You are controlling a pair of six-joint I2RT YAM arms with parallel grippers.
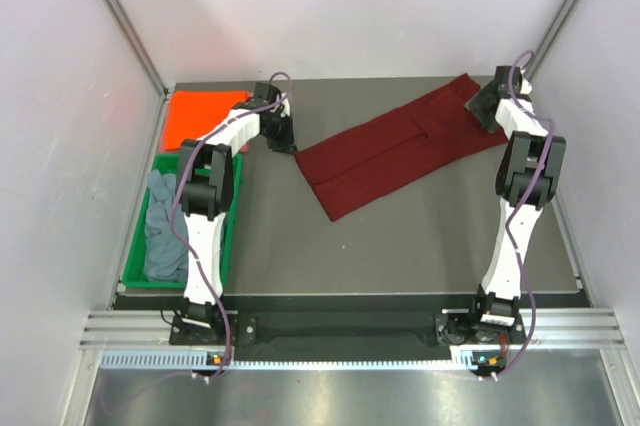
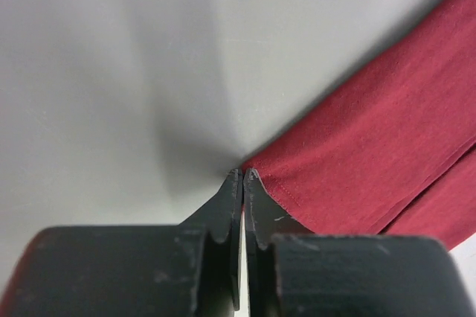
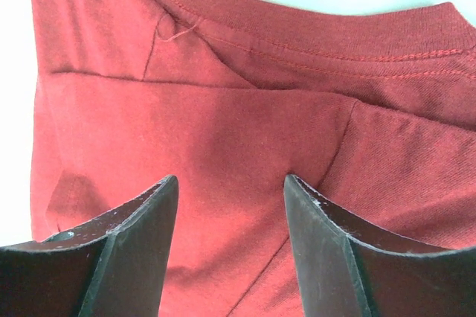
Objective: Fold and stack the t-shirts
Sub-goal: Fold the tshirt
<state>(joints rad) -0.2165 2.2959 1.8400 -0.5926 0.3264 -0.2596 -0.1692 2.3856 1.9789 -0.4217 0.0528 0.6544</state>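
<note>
The dark maroon t-shirt (image 1: 390, 151) lies folded into a long strip running diagonally across the table. My left gripper (image 1: 288, 144) is shut, its tips (image 2: 243, 174) pinching the strip's left corner (image 2: 372, 153). My right gripper (image 1: 480, 108) is open, its tips (image 3: 230, 183) just above the strip's far right end (image 3: 223, 123), near the collar (image 3: 320, 27). The bright orange t-shirt (image 1: 200, 116) lies folded flat at the back left. The grey-blue t-shirt (image 1: 163, 231) lies crumpled in the tray.
A green plastic tray (image 1: 150, 285) stands along the table's left edge, in front of the orange shirt. White walls enclose the table at the back and both sides. The dark table surface (image 1: 400, 246) runs in front of the maroon strip.
</note>
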